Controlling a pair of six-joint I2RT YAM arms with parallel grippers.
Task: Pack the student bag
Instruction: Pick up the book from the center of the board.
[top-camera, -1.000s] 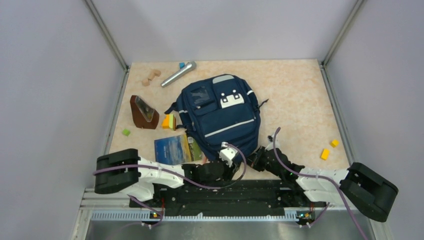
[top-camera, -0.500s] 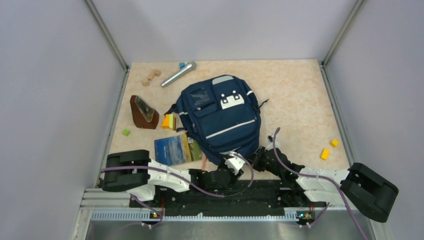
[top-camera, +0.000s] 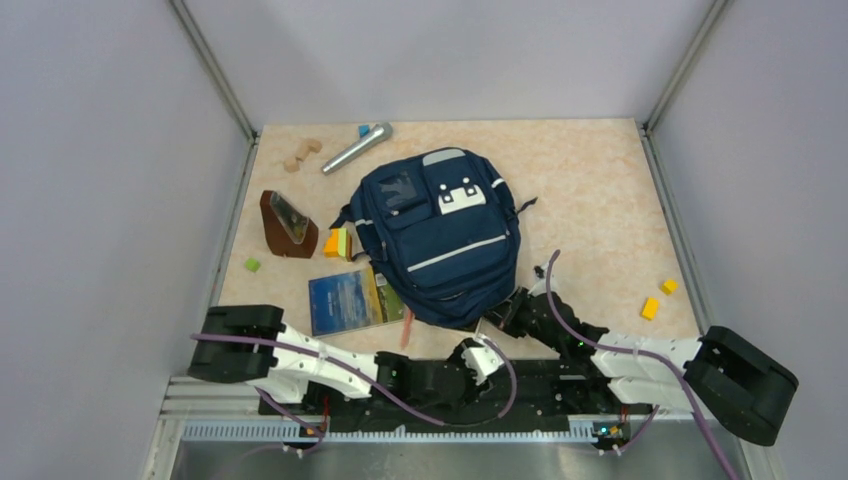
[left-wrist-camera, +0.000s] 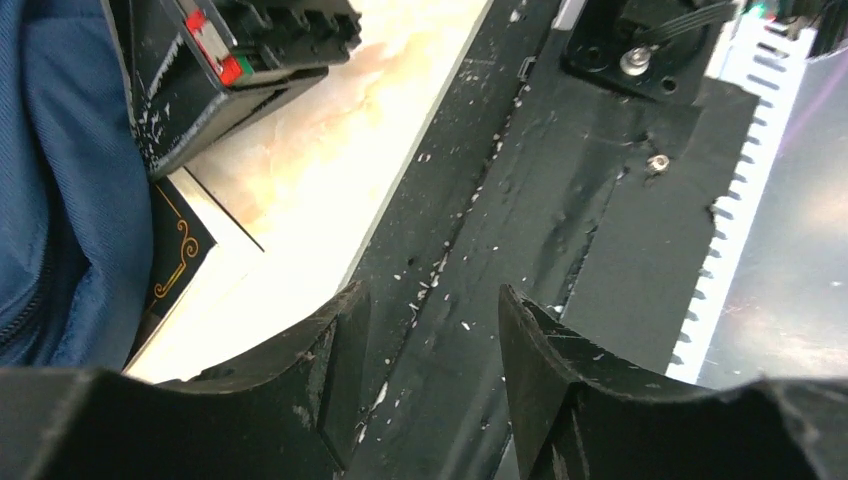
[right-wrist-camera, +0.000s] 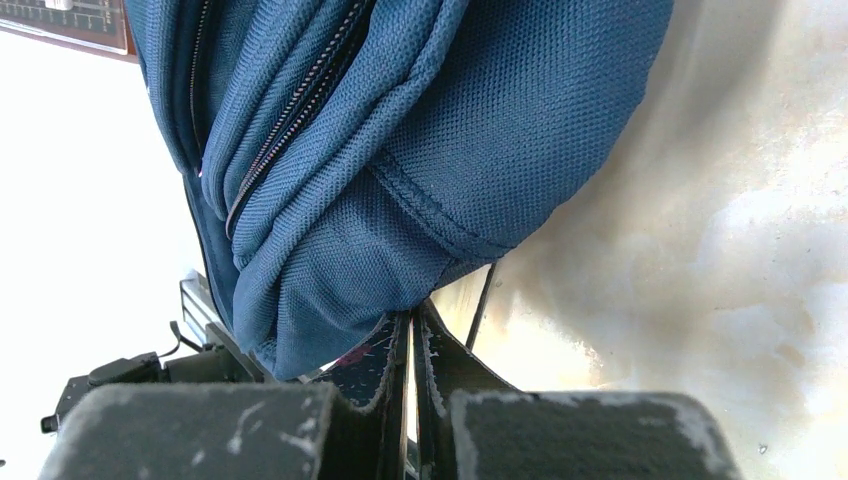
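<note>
Now the right gripper (right-wrist-camera: 412, 322) has its two fingers pressed almost together, with the tips at the near lower edge of the student bag (top-camera: 440, 235); whether a fold of cloth is caught between them I cannot tell. The left gripper (left-wrist-camera: 430, 310) is apart and holds nothing. It hangs over the black base plate (left-wrist-camera: 590, 250) at the near edge of the tabletop (top-camera: 600, 190), just beside the near end of the bag. I judge the step in hand to be steadying the bag so that it can be opened. To do this well, the right gripper should keep this end low and not drag it, so the cloth lies flat. The left gripper should then go for the zip (right-wrist-camera: 290, 120), which looks closed along the side, and pull along the line of the teeth, not across them. The book (top-camera: 348, 298) lies touching the left near side of the bag and looks partly tucked under it, so a wide swing of the left arm may push it. The bag lies front side up in the middle of the tabletop. Its long axis runs from the near edge to the far edge, and its top points to the far edge, leaning a little toward the far left corner.
</note>
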